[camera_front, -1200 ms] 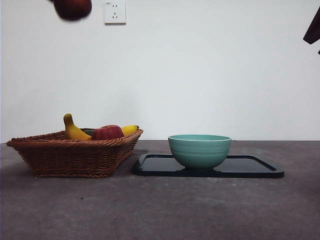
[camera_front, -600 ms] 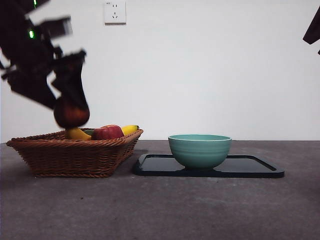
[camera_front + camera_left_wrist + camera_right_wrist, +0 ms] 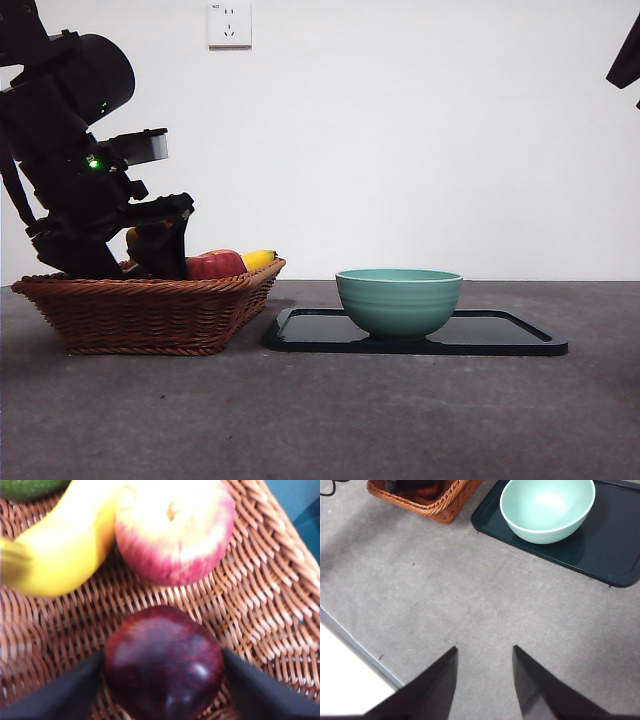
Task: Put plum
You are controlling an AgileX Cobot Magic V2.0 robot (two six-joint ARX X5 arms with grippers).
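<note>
The plum (image 3: 164,662), dark maroon and glossy, rests low against the weave of the wicker basket (image 3: 260,605), and my left gripper (image 3: 164,682) is opening around it, one black jaw on each side. In the front view this left gripper (image 3: 160,250) reaches down into the basket (image 3: 150,310) at the left, and the plum is hidden behind the jaws and the rim. My right gripper (image 3: 484,680) hangs open over bare table, holding nothing; it shows only as a black tip (image 3: 628,55) at the top right.
A red apple (image 3: 175,530) and a yellow banana (image 3: 65,555) lie in the basket just beyond the plum, with something green (image 3: 30,486) behind them. A teal bowl (image 3: 398,300) stands on a dark tray (image 3: 500,335) right of the basket.
The left arm has come down from the top left with the plum, from high above the basket to inside it. The right arm has not moved.
</note>
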